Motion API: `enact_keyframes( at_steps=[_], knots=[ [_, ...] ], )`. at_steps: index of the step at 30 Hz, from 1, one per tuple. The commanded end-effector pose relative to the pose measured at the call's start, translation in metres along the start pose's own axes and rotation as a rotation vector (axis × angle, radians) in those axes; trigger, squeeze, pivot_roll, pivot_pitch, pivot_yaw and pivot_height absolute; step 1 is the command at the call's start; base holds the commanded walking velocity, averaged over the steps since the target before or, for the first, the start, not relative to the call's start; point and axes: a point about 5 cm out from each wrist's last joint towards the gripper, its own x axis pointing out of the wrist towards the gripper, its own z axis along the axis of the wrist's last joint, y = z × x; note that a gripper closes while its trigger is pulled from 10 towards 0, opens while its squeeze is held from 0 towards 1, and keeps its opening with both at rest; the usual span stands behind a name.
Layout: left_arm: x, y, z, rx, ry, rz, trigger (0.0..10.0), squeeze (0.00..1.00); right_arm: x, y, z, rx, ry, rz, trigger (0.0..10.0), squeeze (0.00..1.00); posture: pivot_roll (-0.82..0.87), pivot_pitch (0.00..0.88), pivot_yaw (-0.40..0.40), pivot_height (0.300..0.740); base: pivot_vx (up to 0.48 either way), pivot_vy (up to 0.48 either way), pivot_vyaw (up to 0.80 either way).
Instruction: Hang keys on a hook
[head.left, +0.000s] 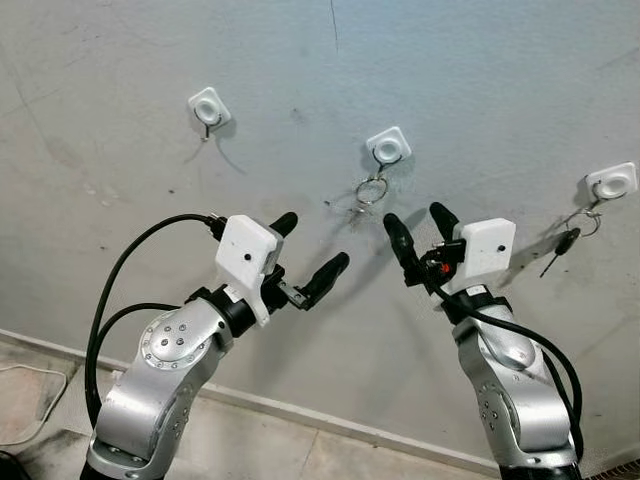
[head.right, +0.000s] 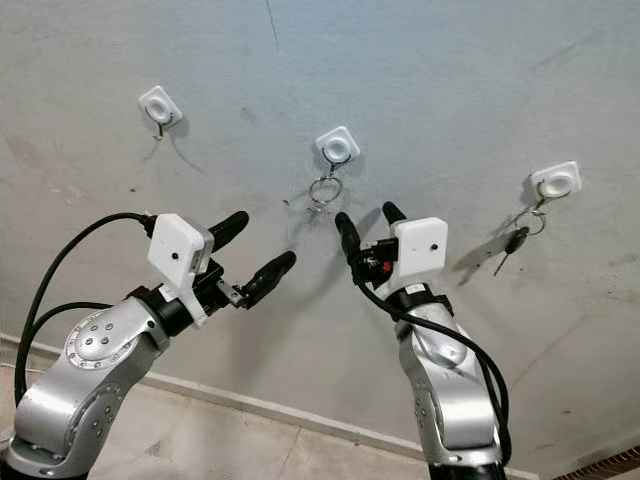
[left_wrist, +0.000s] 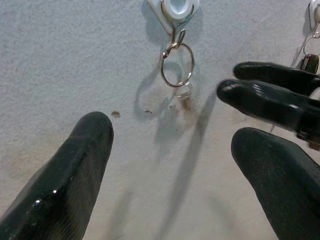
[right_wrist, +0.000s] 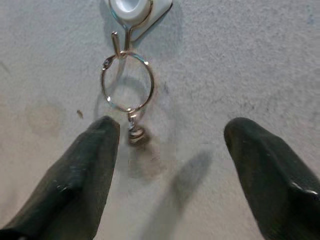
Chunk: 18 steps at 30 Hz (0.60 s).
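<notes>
Three white hooks are stuck on the grey wall. The middle hook carries a metal key ring with a small piece dangling beneath it. My right gripper is open just below and right of that ring, not touching it; the ring hangs ahead of its fingers. My left gripper is open too, lower and to the left, holding nothing. The right hook holds a ring with a black-headed key. The left hook is bare.
A baseboard runs along the foot of the wall above a tiled floor. A white cable lies on the floor at the far left. A black cable loops off my left arm.
</notes>
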Motion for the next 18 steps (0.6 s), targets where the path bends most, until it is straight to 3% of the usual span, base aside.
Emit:
enact_keyframes(
  at_steps=[1, 8, 18],
  knots=[
    [0.0, 0.0, -0.002, 0.01, 0.007, -0.003, 10.0, 0.0, -0.004, 0.0, 0.003, -0.013, -0.001, -0.009, 10.0, 1.0, 0.2, 0.0, -0.075, 0.74, 0.0, 0.0, 0.0],
    [-0.005, 0.005, -0.019, -0.002, 0.039, 0.051, 10.0, 0.0, -0.036, 0.005, -0.006, -0.005, 0.071, -0.006, 10.0, 1.0, 0.16, 0.0, -0.079, 0.74, 0.0, 0.0, 0.0],
    [-0.009, 0.007, -0.025, 0.028, 0.039, 0.065, 10.0, 0.0, -0.051, 0.005, -0.012, 0.054, 0.125, -0.048, 10.0, 1.0, 0.15, 0.0, -0.073, 0.74, 0.0, 0.0, 0.0]
  ],
)
